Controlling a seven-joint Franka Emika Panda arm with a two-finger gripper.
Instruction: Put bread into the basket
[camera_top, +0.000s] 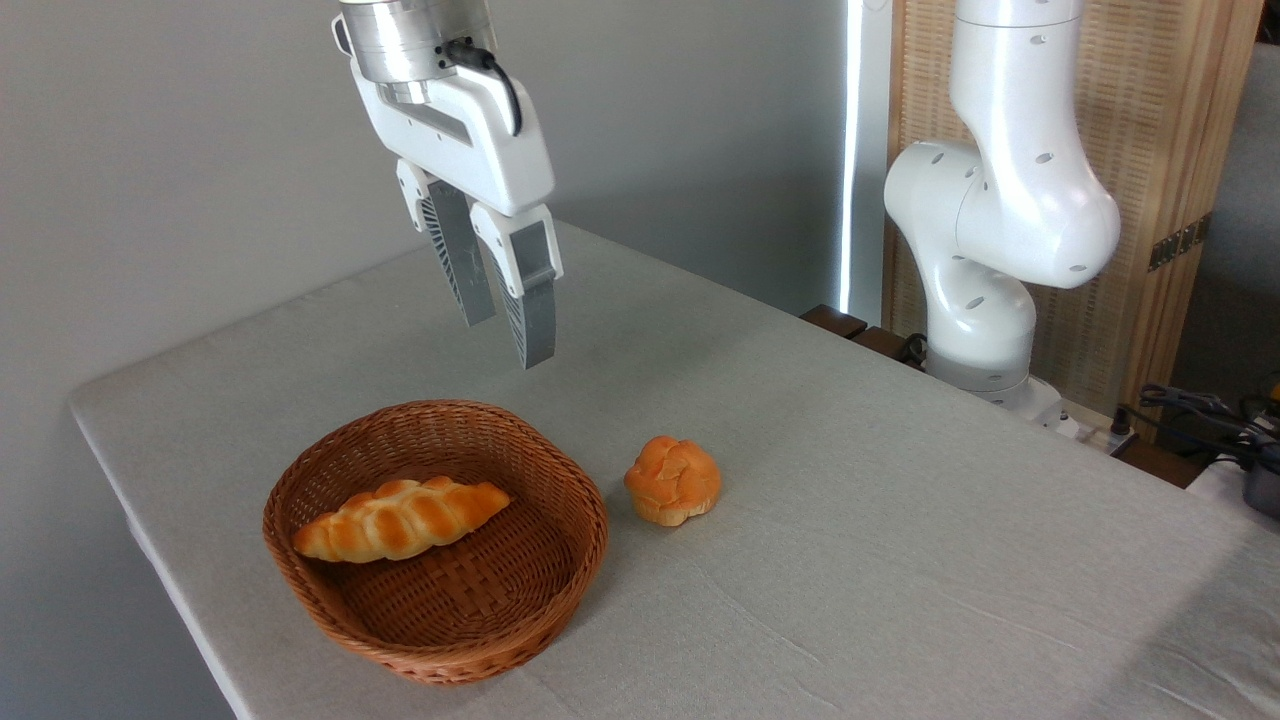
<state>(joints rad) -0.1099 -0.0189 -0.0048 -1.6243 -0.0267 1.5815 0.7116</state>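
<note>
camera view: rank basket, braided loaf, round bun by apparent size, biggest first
1. basket, clearly the widest.
2. braided loaf, lying inside the basket, spanning most of its floor.
3. round bun, on the table right of the basket, shortest; similar distance from camera, so ranking holds.

We seem to be in a robot test room: behind the jaws a bare grey wall (200, 150), right of them a bolted arm base (985, 370), loose cables (1195, 410), perhaps a slatted wooden screen (1150, 130).

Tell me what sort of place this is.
Probably an indoor robot test bench: a white robot arm mounted beside a cloth-covered table against a plain wall, cables at the right, and only bread props laid out.
</note>
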